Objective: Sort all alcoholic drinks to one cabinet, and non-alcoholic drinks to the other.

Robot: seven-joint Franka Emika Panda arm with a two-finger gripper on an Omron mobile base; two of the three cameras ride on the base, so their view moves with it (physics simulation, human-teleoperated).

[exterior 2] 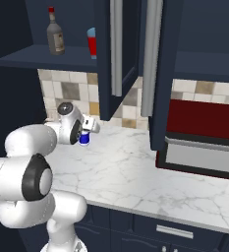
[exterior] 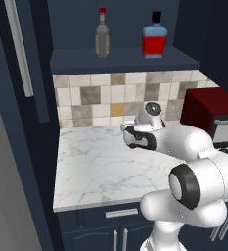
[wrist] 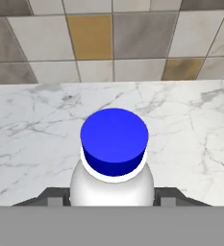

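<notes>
A small white bottle with a blue cap (wrist: pixel 113 139) stands at the back of the marble counter (exterior: pixel 96 171) near the tiled wall. My gripper (wrist: pixel 112 194) is shut on its body, one dark finger on each side. In the right base view its blue cap (exterior 2: pixel 84 140) peeks out below the gripper (exterior 2: pixel 89 129). The slim grey-brown bottle with a red cap (exterior: pixel 102 34) and the squat red bottle with a black cap (exterior: pixel 155 37) stand on the shelf of the open navy upper cabinet (exterior: pixel 125 60). A second open cabinet (exterior 2: pixel 204 29) lies to the right.
Two open cabinet doors with long silver handles (exterior 2: pixel 117 49) (exterior 2: pixel 153 59) hang out over the counter to the right of my hand. A dark red oven-like appliance (exterior 2: pixel 204 133) sits on the counter's right. Another navy door (exterior: pixel 22 54) stands at the left.
</notes>
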